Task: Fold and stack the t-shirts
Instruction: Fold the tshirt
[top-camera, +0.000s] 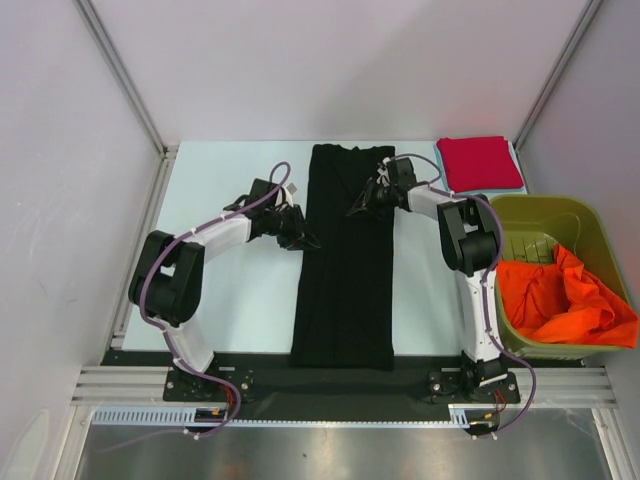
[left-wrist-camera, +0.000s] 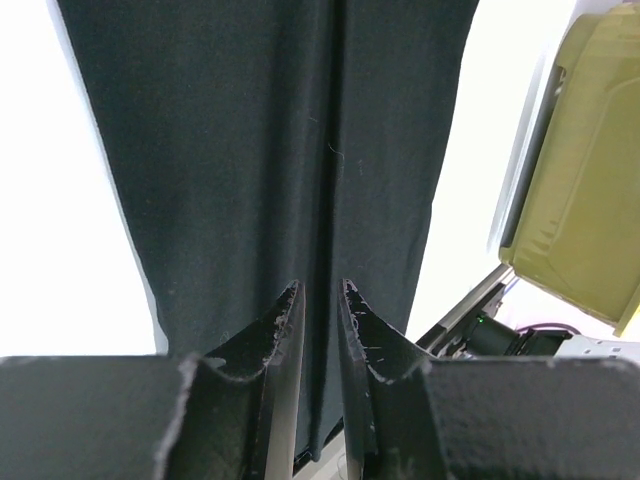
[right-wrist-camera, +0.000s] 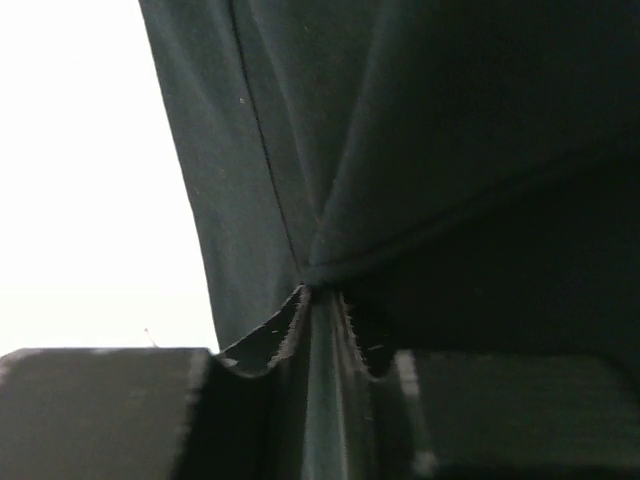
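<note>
Black t-shirt (top-camera: 345, 270) pinched in right jaws; left jaws at edge.

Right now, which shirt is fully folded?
The red shirt, a neat square at the far right corner. The black shirt lies long mid-table; the orange shirt is crumpled in the bin.

The black t-shirt (top-camera: 345, 270) lies flat down the middle of the table, folded lengthwise into a long narrow strip from the near edge to the far side (its far right part is drawn up into a slanting flap). The red t-shirt (top-camera: 480, 163) sits folded square in the far right corner. The orange t-shirt (top-camera: 565, 300) lies crumpled in the olive-green bin (top-camera: 545, 205), right.
</note>
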